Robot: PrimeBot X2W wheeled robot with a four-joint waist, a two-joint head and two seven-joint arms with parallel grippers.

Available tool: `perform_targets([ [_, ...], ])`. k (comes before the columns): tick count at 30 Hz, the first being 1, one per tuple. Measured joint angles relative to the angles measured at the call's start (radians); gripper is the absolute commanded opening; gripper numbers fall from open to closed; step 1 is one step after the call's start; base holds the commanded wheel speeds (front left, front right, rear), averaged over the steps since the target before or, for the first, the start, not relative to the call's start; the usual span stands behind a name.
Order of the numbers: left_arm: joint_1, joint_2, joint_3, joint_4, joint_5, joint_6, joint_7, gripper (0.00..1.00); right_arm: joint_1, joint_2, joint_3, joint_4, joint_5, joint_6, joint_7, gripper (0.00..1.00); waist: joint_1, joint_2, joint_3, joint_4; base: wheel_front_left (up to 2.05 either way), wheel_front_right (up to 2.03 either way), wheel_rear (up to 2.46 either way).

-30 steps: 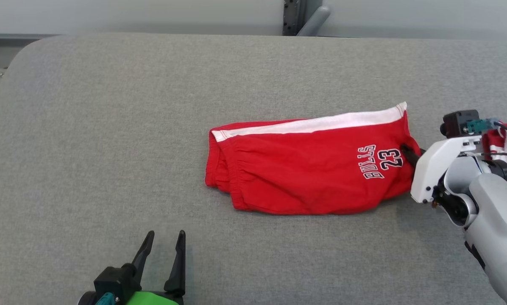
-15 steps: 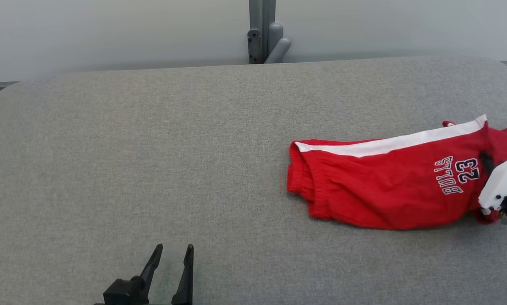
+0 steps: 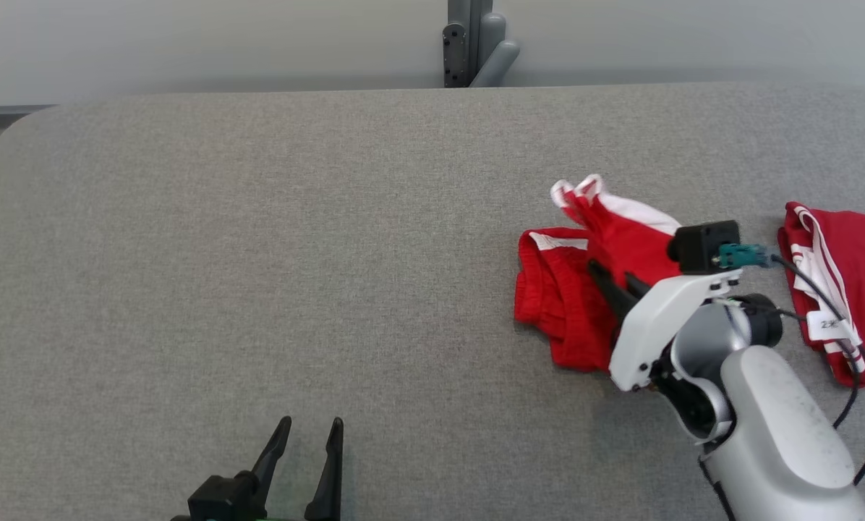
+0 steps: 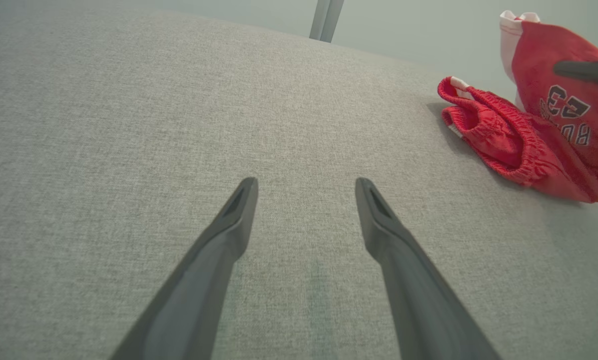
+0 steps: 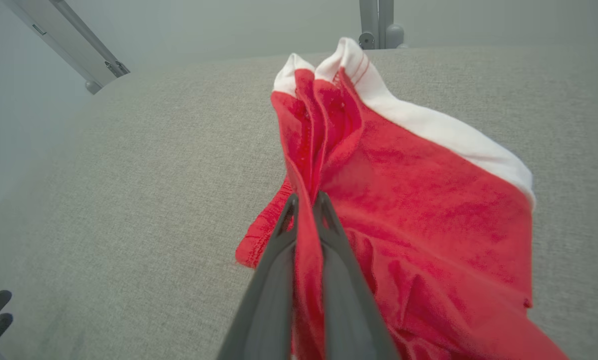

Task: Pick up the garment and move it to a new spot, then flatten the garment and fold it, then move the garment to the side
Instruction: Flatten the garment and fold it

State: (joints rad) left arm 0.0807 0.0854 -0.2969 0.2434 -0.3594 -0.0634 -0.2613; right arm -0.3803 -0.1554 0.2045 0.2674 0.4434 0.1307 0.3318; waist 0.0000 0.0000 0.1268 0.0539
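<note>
The garment [image 3: 566, 293] is a pair of red shorts with a white side stripe, lying bunched on the right half of the grey table [image 3: 259, 253]. My right gripper [image 3: 615, 281] is shut on its red cloth. The leg end is lifted so the white-edged hem stands up above the elastic waistband. In the right wrist view the cloth [image 5: 404, 200] is pinched between the fingers of the right gripper [image 5: 307, 200]. My left gripper [image 3: 311, 428] rests open at the near edge, well left of the garment. Its fingers [image 4: 229, 240] are spread over bare table, with the garment [image 4: 509, 145] far to the right.
A second red and white garment [image 3: 848, 282] lies at the right edge, beside my right forearm. A grey post [image 3: 476, 43] stands behind the table's far edge. The table's left and middle are bare grey fabric.
The head camera has shifted. The garment lay flat and stretched out before; now my right gripper has raised its leg end and brought it toward the waistband, bunching it. The left gripper stays open.
</note>
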Motion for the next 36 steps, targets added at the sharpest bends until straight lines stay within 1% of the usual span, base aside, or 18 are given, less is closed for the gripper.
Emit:
perform_targets([
  [2,-0.011,0.000,0.000,0.006,0.002,-0.008,0.000,1.00,0.017,0.045,0.006,-0.002,-0.030,0.000,0.001,0.00,0.0000,0.0000,0.005,0.007,0.00,0.00,0.00],
  [5,-0.020,0.002,0.002,0.015,0.009,-0.012,0.000,1.00,0.028,0.075,-0.006,0.015,-0.078,0.000,-0.017,0.00,0.0000,0.0000,0.011,0.019,0.00,0.00,0.00],
  [10,-0.025,0.002,0.010,0.027,0.010,-0.018,0.000,1.00,0.026,0.100,-0.028,0.059,-0.108,0.000,-0.049,0.00,0.0000,0.0000,0.018,0.036,0.00,0.00,0.00],
  [15,-0.025,-0.003,0.009,0.044,0.019,-0.023,0.000,1.00,0.011,0.104,-0.026,0.103,-0.117,0.000,-0.084,0.00,0.0000,0.0000,0.016,0.039,0.00,0.00,0.00],
  [16,-0.025,-0.004,0.008,0.046,0.020,-0.024,0.000,1.00,0.009,0.105,-0.018,0.106,-0.106,0.000,-0.098,0.36,-0.0001,0.0000,0.014,0.039,0.00,0.00,0.00],
  [17,-0.025,-0.006,0.007,0.049,0.020,-0.024,0.000,1.00,0.008,0.105,-0.007,0.108,-0.096,0.000,-0.110,0.91,0.0000,0.0000,0.012,0.039,0.00,0.00,0.00],
  [18,-0.024,-0.007,0.008,0.050,0.020,-0.024,0.000,1.00,0.008,0.105,0.002,0.110,-0.090,0.000,-0.119,1.00,0.0000,0.0000,0.010,0.039,0.00,0.00,0.00],
  [23,-0.015,-0.009,0.008,0.061,0.020,-0.025,0.000,1.00,0.024,0.106,0.016,0.087,-0.064,0.000,-0.163,1.00,0.0000,0.0000,-0.010,0.036,0.00,0.00,0.00],
  [27,0.013,-0.011,0.016,0.069,0.022,-0.018,0.000,1.00,0.101,0.107,-0.009,-0.010,-0.039,0.000,-0.207,1.00,0.0000,0.0000,-0.045,0.033,0.00,0.00,0.00],
  [29,0.032,-0.012,0.023,0.071,0.022,-0.011,0.000,1.00,0.151,0.107,-0.049,-0.072,-0.047,0.000,-0.230,1.00,0.0000,0.0000,-0.067,0.031,0.00,0.00,0.00],
  [32,0.065,-0.014,0.026,0.072,0.022,0.000,0.000,1.00,0.231,0.089,-0.122,-0.138,-0.071,0.000,-0.251,1.00,0.0000,0.0000,-0.102,0.025,0.00,0.00,0.00],
  [34,0.077,-0.015,0.023,0.070,0.022,0.002,0.000,1.00,0.274,0.047,-0.167,-0.154,-0.119,0.000,-0.274,1.00,0.0000,0.0000,-0.123,0.020,0.00,0.00,0.00],
  [35,0.078,-0.017,0.019,0.068,0.022,0.002,0.000,1.00,0.290,0.036,-0.196,-0.151,-0.137,0.000,-0.282,0.87,0.0000,0.0000,-0.132,0.017,0.00,0.00,0.00],
  [36,0.078,-0.019,0.014,0.065,0.022,0.002,0.000,1.00,0.306,0.028,-0.222,-0.143,-0.154,0.000,-0.292,0.48,0.0000,0.0000,-0.139,0.015,0.00,0.00,0.00],
])
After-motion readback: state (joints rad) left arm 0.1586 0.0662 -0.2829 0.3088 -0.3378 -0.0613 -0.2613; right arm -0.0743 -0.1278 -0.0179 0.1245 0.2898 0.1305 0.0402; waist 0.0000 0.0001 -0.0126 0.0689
